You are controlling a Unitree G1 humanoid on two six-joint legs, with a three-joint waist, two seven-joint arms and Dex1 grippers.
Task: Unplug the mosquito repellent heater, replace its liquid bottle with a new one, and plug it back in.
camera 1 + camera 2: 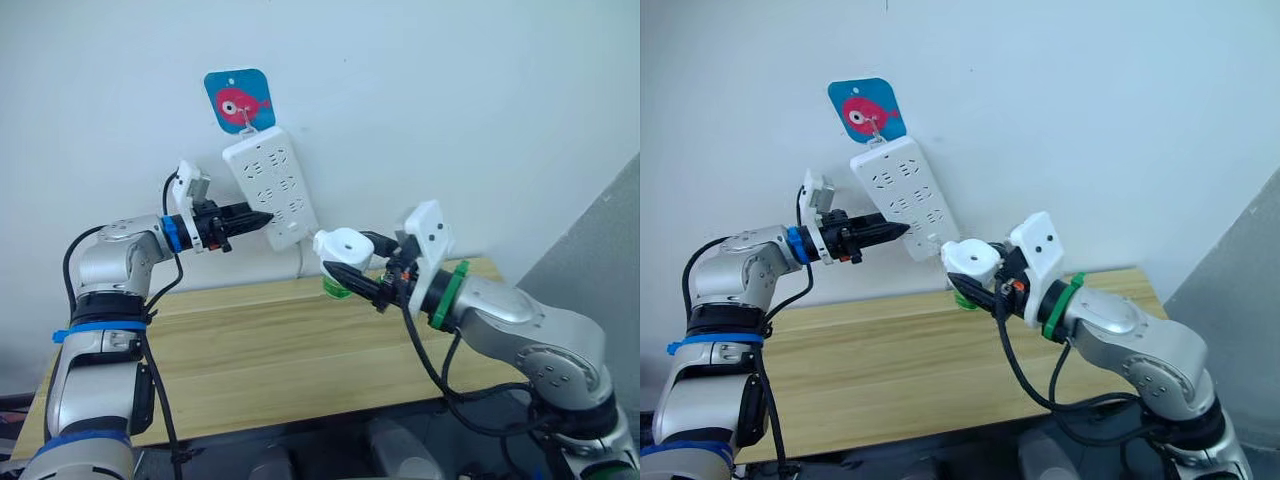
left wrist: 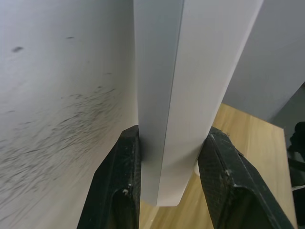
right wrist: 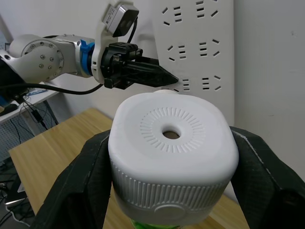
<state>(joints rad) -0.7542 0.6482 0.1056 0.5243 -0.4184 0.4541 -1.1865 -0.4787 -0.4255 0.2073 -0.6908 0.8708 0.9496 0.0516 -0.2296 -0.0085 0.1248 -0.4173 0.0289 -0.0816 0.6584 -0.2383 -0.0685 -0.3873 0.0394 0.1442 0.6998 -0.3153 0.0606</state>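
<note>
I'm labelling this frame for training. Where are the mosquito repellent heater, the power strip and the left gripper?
mosquito repellent heater [image 3: 172, 136]: right wrist view, on its vented white face.
power strip [image 1: 268, 185]: left eye view, middle of its socket face.
left gripper [image 1: 262, 217]: left eye view, at its fingertips against the strip's edge.

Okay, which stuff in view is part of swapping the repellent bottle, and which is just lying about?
Part of the job:
- small rounded white plastic heater, clamped in the right tool
- green liquid bottle under the heater
- long white power strip hanging on the wall, clamped by the left tool

Just there:
- blue square wall hook with a pink fish
- light wooden table
</note>
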